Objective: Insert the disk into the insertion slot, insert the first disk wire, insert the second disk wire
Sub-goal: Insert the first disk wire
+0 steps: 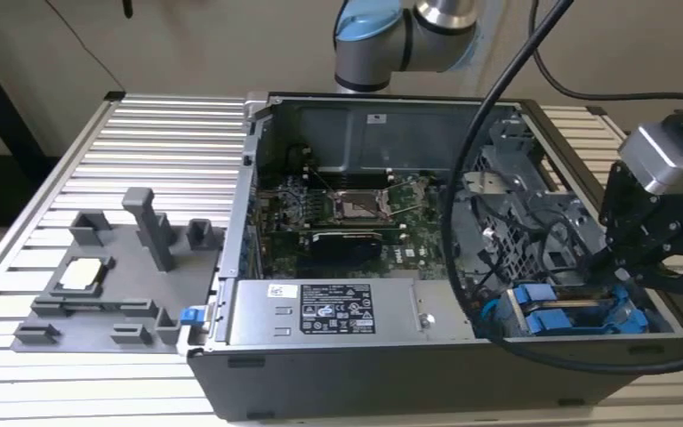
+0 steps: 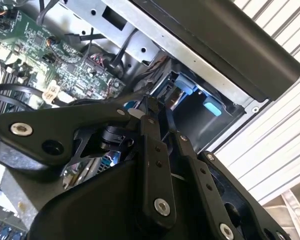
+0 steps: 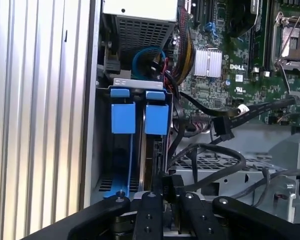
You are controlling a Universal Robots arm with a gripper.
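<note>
The disk (image 3: pixel 156 119) stands on edge in the insertion slot (image 3: pixel 138 82) of the grey drive cage, its blue carrier tab facing up beside an empty blue-tabbed bay (image 3: pixel 123 116). In the exterior view the blue carriers (image 1: pixel 555 318) sit at the case's front corner on the exterior view's right. My gripper (image 3: pixel 169 194) hangs over the rear end of the disk, shut on the small black plug of a disk wire (image 3: pixel 171 179), whose black cable (image 3: pixel 215 150) loops away toward the motherboard. In the second wrist view the fingertips (image 2: pixel 148 111) meet just above the blue carrier (image 2: pixel 182 92).
The open computer case (image 1: pixel 246 222) lies on a slatted metal table (image 1: pixel 140 151), motherboard (image 1: pixel 341 213) and power supply (image 1: pixel 317 311) exposed. Loose black cables (image 3: pixel 210 122) crowd the space beside the drive cage. A grey fixture (image 1: pixel 116 276) stands on the exterior view's left.
</note>
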